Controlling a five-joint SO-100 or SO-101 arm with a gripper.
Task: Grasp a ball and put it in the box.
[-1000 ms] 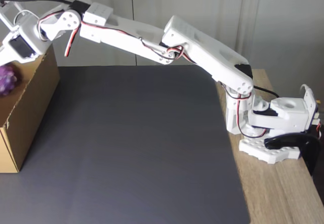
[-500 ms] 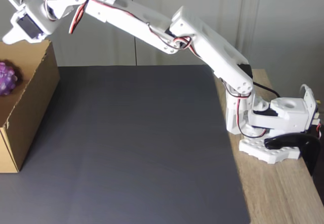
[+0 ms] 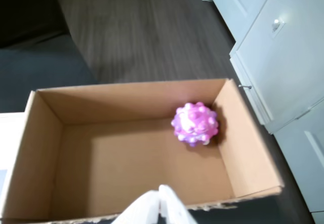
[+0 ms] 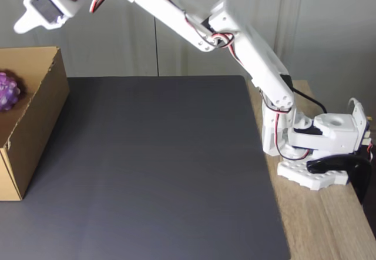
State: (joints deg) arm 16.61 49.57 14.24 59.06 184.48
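Pincer (image 3: 161,206) first, since it's closest to the wrist camera: its white tips poke in at the bottom edge of the wrist view pressed together, so it reads as clenched on nothing. Right beneath and just past those tips is the near wall of the box (image 3: 45,183), plain brown cardboard, open on top. Further out from the pincer, over toward the far right corner of the box floor, sits the ball (image 3: 195,124), bumpy pink, purple and white, resting close to the right wall. In the fixed view the pincer (image 4: 22,23) is up high, well above the box (image 4: 35,125), and the ball (image 4: 9,90) peeks over the rim at the left edge of that picture. So by my read the drop is done and what's in hand is backing the arm off. To do that well I'd lift straight up and clear before swinging back over the dark mat (image 4: 158,172), so nothing clips the cardboard rim and drags the box. Beyond the box it's only wood floor (image 3: 142,31) and white cabinet doors (image 3: 283,57).
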